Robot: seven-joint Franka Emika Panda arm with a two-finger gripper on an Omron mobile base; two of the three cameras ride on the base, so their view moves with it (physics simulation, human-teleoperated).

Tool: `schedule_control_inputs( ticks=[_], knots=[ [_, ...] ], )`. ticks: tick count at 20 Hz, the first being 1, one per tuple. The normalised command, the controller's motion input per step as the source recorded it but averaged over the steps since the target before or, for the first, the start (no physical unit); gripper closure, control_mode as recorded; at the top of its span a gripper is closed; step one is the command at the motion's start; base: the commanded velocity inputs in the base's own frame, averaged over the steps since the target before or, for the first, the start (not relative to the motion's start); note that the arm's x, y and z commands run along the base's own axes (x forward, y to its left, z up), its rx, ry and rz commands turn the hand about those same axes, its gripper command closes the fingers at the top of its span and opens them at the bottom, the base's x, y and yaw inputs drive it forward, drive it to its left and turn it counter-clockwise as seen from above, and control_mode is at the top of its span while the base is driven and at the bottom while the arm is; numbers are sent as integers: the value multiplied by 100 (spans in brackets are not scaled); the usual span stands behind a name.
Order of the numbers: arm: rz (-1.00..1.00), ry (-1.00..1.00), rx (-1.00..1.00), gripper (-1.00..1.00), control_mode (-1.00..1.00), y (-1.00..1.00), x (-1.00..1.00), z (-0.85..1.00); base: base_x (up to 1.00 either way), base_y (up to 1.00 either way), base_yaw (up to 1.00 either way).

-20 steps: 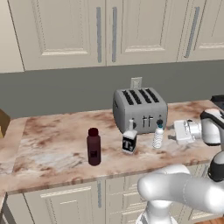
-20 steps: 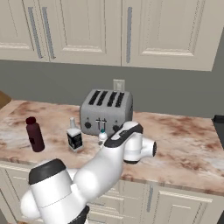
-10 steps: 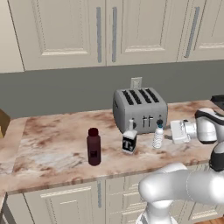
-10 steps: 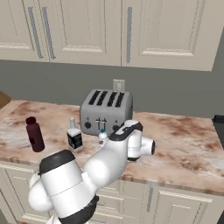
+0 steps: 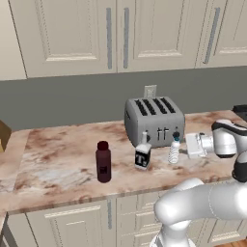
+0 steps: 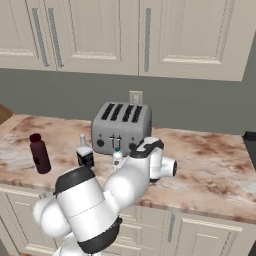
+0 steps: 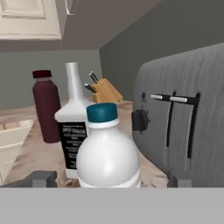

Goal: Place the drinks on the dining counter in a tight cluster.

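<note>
The small white ribbed water bottle with a teal cap (image 7: 108, 151) is seen upright on the marbled brown-and-cream tabletop (image 5: 58, 164), between the open hand's (image 7: 111, 179) spread fingertips (image 7: 41, 178). The white black-labelled bottle (image 5: 142, 155) stands at its 9 o'clock, the dark maroon bottle (image 5: 103, 161) farther along; the grey four-slot toaster (image 5: 153, 120) sits at 12 o'clock.

maroon bottle (image 5: 103, 161): dark maroon body, darker cap
T bottle (image 5: 142, 157): white, with a black label bearing a white "T"
water bottle (image 5: 174, 151): white ribbed body, teal cap
toaster (image 5: 154, 120): grey metal, dark slots and knobs
worktop (image 5: 53, 159): brown-and-cream marbled stone
cabinets (image 5: 72, 36): cream panels, grey bar handles
wall (image 5: 72, 99): flat dark grey
knife block (image 7: 103, 91): light wood, dark handles
arm (image 6: 95, 200): white with dark joints
</note>
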Motion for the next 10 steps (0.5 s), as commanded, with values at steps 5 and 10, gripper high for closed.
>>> schedule_control_inputs(
  ticks=[5,10],
  knots=[
    [0,0,0,-100,-100,17,0,-4,0,0,0],
    [0,-1,0,-100,-100,18,0,0,0,0,0]
  ],
)
